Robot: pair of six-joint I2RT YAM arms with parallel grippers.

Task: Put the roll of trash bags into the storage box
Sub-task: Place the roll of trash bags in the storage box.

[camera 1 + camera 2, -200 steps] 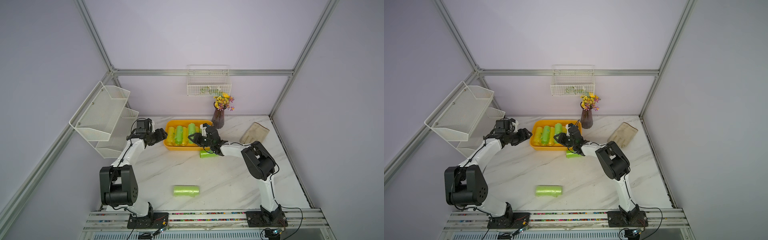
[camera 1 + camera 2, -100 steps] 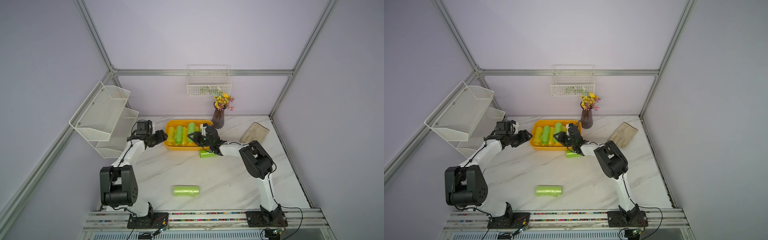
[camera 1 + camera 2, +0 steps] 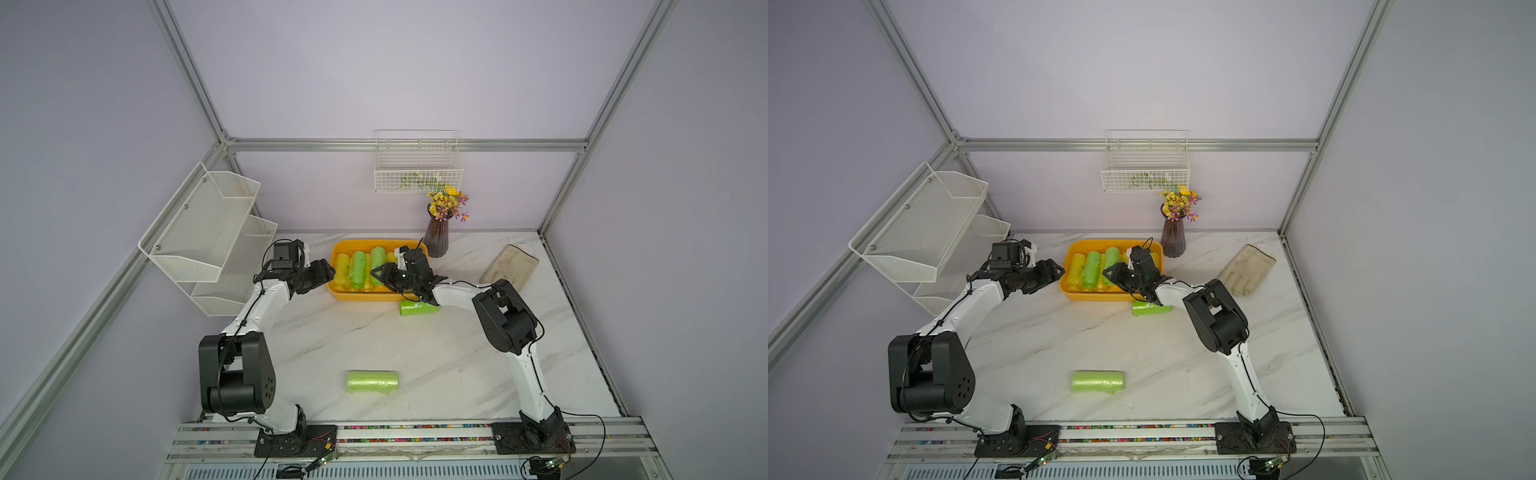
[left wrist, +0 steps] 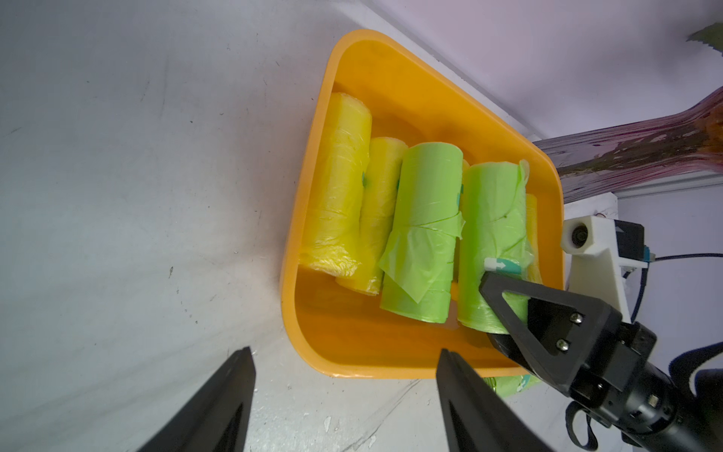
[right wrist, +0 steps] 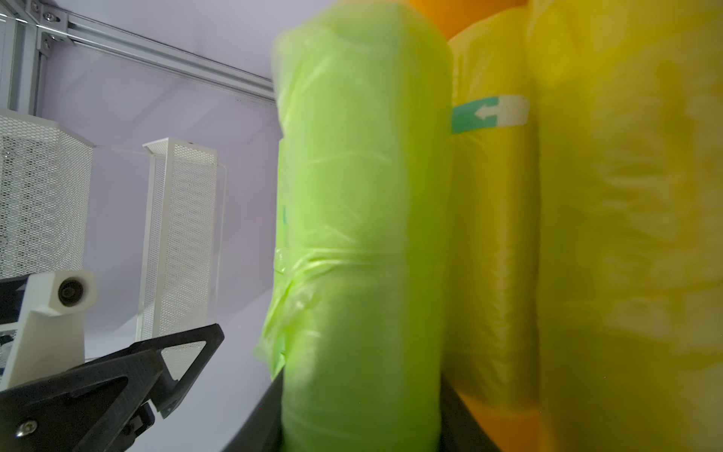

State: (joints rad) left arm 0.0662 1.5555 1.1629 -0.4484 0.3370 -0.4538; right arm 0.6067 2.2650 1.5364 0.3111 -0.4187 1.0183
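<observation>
Right gripper point(image 5: 362, 411) reaches in over the storage box point(image 3: 365, 296), and on my right wrist feed its two dark jaws sit on either side of a green roll point(image 5: 360, 235), pressed against it as far as I can see, so I read that as a grip on the roll. On the left wrist feed the same gripper point(image 4: 504, 309) has one finger lying over the near end of that roll point(image 4: 491, 219). The roll lies lengthwise inside the box outline, on top of the yellow rolls point(image 4: 344, 188) and just beside a second green roll point(image 4: 424, 219) with a loose flap of film. Whether its weight rests on them, I cannot tell.

My left gripper point(image 4: 344, 352) hangs with its jaws wide apart and nothing between them, just outside the box's near left corner point(image 4: 287, 281).

In both top views a short green roll point(image 3: 415, 308) point(image 3: 1148, 309) lies on the marble table point(image 3: 415, 353), touching or nearly touching the box's front wall and partly under the right forearm. A front green roll point(image 3: 372, 381) point(image 3: 1097, 382) lies well apart from the box, near the table's front edge. A vase of flowers point(image 3: 437, 241) stands just beside the box's far right corner, and a glove point(image 3: 1246, 270) lies off to the right.
</observation>
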